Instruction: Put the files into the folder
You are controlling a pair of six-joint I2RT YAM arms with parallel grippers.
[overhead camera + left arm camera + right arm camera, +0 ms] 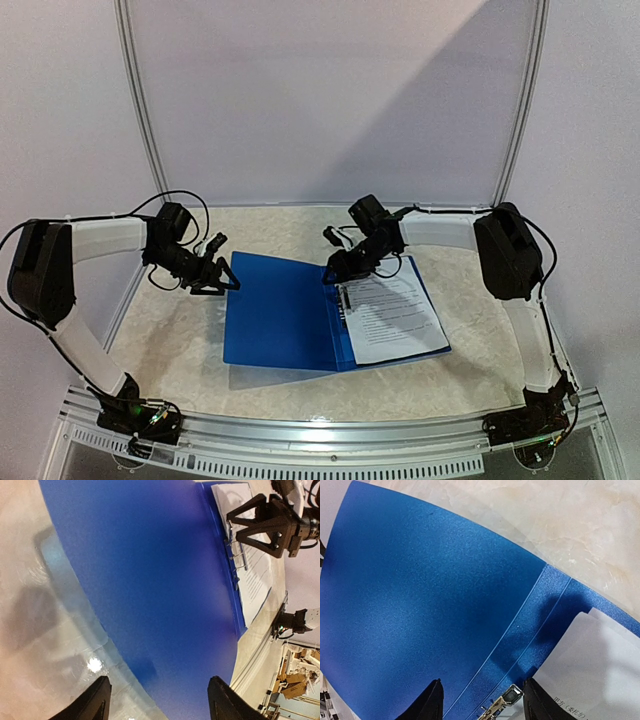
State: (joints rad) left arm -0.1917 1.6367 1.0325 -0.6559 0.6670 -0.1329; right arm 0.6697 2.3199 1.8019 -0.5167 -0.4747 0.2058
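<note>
The files (398, 318) lie in the open folder (283, 315), three-o'clock half, on the desk (472, 368); right gripper (333, 277) jaws released over the clip (503, 699), left gripper (224, 286) jaws released at nine o'clock, and next, likely, fold it shut.

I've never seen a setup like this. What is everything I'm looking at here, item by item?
thin royal-blue plastic folder: one, blue, lying open mid-table.
white printed paper sheets: a stack (number cannot be told), white with black text, on the folder's right half.
small metal clip: one, silvery, at the folder's spine, by the sheets' left edge.
marble-patterned table: one, beige, beneath everything.
metal rail: one, silvery, along the table's near edge.
left arm, right arm: two, white with black joints, bolted at the near corners.
left gripper: one, black, jaws open, at the left cover's far corner.
right gripper: one, black, jaws open, over the spine's far end.
</note>
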